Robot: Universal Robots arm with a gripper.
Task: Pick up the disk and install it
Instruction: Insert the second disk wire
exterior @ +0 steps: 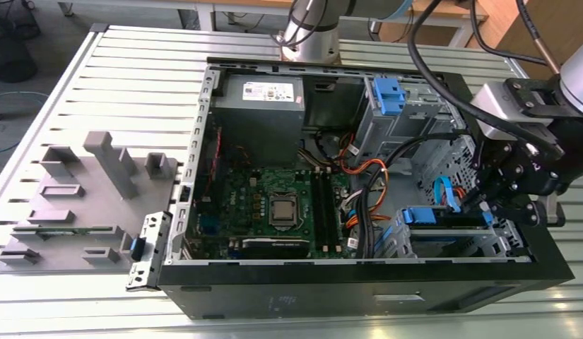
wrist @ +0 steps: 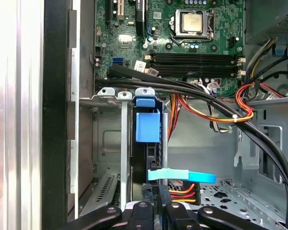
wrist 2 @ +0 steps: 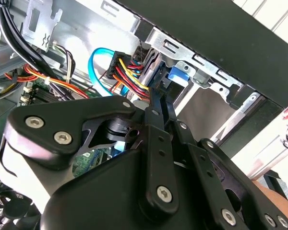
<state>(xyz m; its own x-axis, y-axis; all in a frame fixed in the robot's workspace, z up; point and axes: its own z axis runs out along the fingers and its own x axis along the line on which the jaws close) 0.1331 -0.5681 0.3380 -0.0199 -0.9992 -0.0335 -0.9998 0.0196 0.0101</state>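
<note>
Fingers point(wrist: 156, 211) of the gripper point(wrist: 157, 216) are seen closed beside the disk point(wrist: 149, 143), which is held upright in the drive bay point(exterior: 461, 244) at the exterior view's lower right. Beyond it, the motherboard point(exterior: 282, 205) is seen mid-frame, with the power supply point(exterior: 261, 106) above.

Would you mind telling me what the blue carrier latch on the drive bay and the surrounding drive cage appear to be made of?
The blue carrier latch looks like moulded plastic: uniform saturated colour, soft matte sheen, rounded edges. The drive cage appears to be bare sheet metal, probably steel: dull grey finish, thin folded edges and punched slots. The gripper above them looks like black-coated metal links with bright screw heads, though the coating leaves that open.
</note>
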